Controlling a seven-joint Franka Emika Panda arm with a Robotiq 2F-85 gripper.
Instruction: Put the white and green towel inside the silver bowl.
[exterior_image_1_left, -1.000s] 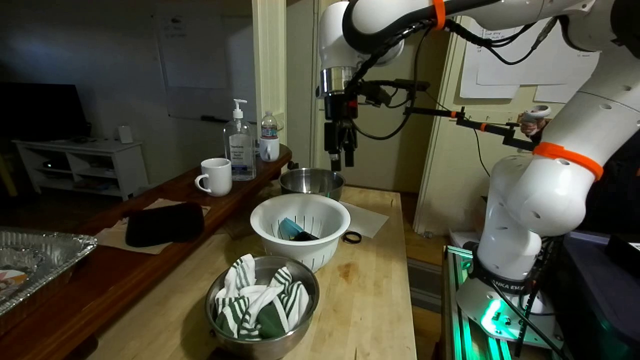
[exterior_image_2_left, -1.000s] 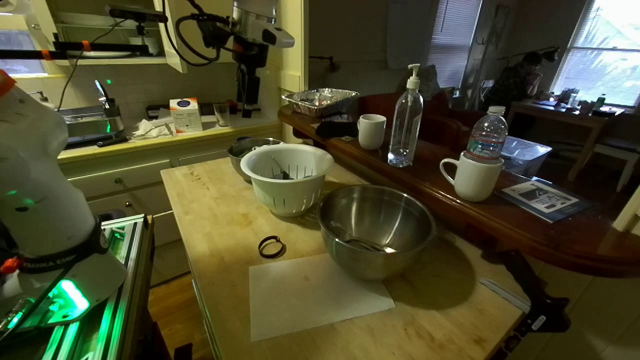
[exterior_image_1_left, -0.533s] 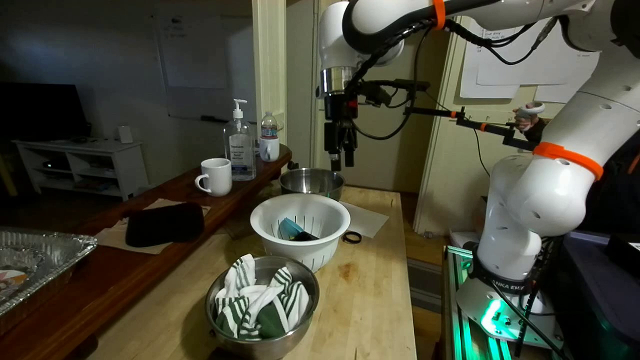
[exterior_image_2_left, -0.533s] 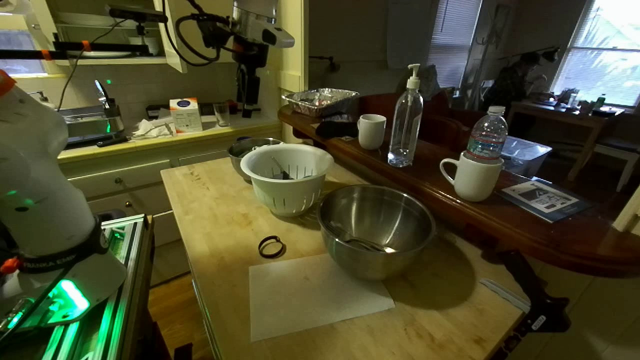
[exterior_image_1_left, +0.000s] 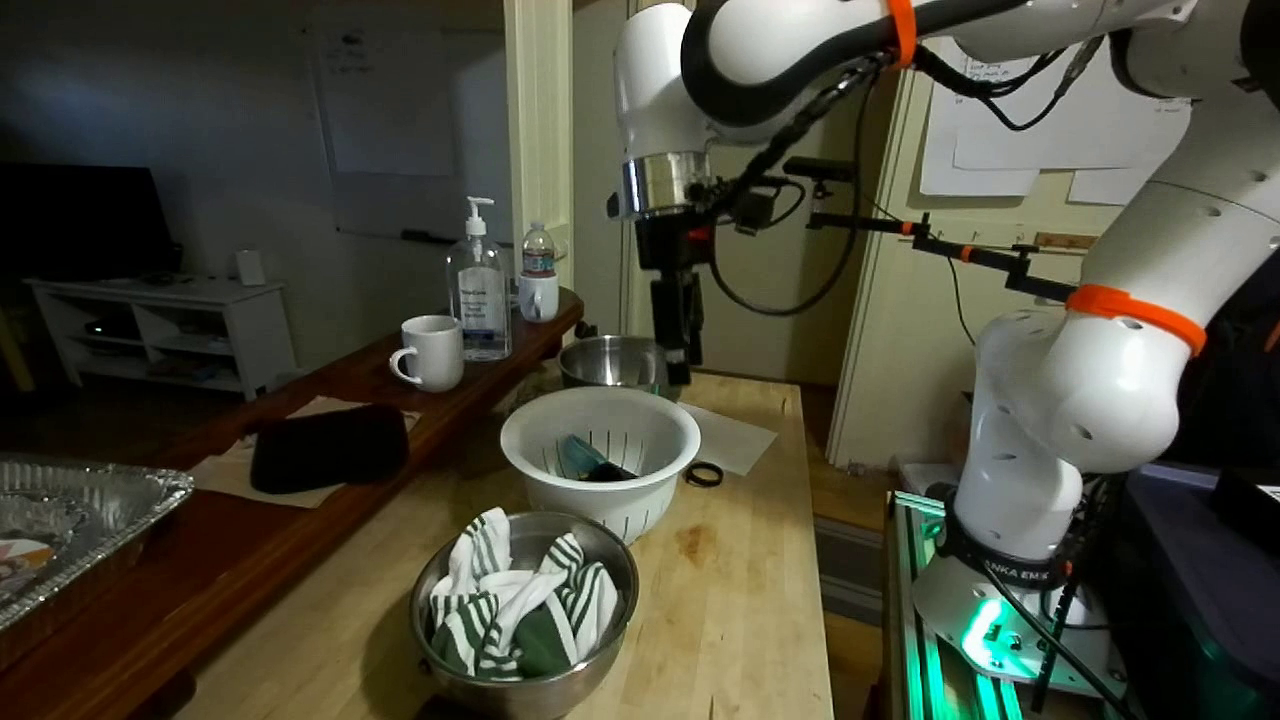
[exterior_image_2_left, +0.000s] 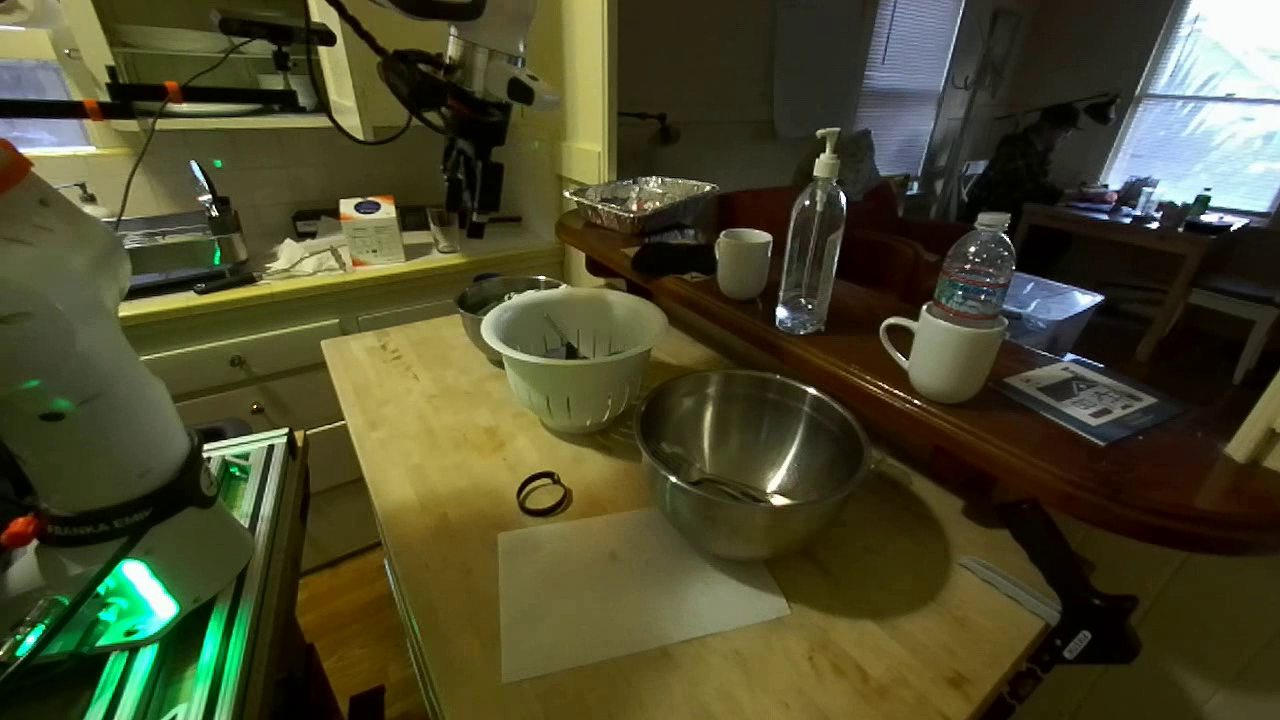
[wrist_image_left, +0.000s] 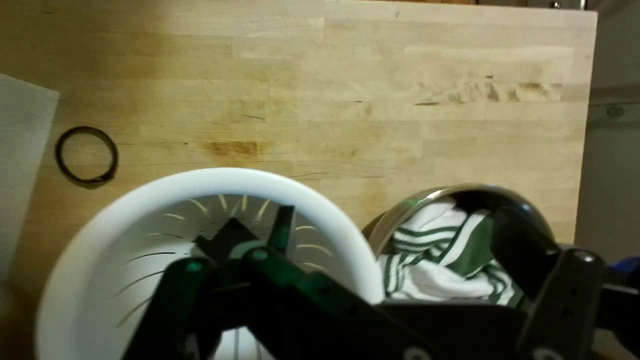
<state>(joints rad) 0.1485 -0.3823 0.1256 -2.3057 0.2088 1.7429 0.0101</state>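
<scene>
The white and green striped towel (exterior_image_1_left: 545, 605) lies bunched inside a small silver bowl (exterior_image_1_left: 622, 625), with one end reaching up to the rim. The wrist view shows the towel (wrist_image_left: 435, 270) and the bowl's rim (wrist_image_left: 415, 200) partly behind the fingers. In an exterior view the small bowl (exterior_image_2_left: 478, 335) is half hidden by the colander. A larger silver bowl (exterior_image_2_left: 750, 470) holds metal utensils; its rim is partly covered by the gripper in an exterior view (exterior_image_1_left: 612, 362). My gripper (wrist_image_left: 402, 235) (exterior_image_1_left: 678, 365) is open and empty, in the air above the bowls and colander.
A white colander (exterior_image_1_left: 620, 500) with a blue and black item inside stands between the bowls. A black ring (exterior_image_2_left: 543, 495) and a white sheet (exterior_image_2_left: 630, 600) lie on the wooden table. Mugs (exterior_image_1_left: 430, 352) and a pump bottle (exterior_image_1_left: 480, 300) stand on the raised brown ledge (exterior_image_2_left: 860, 360).
The arm has moved and the gripper has tilted. It hangs a little lower in one exterior view and slightly further left in the other. The towel and bowls have not moved.
</scene>
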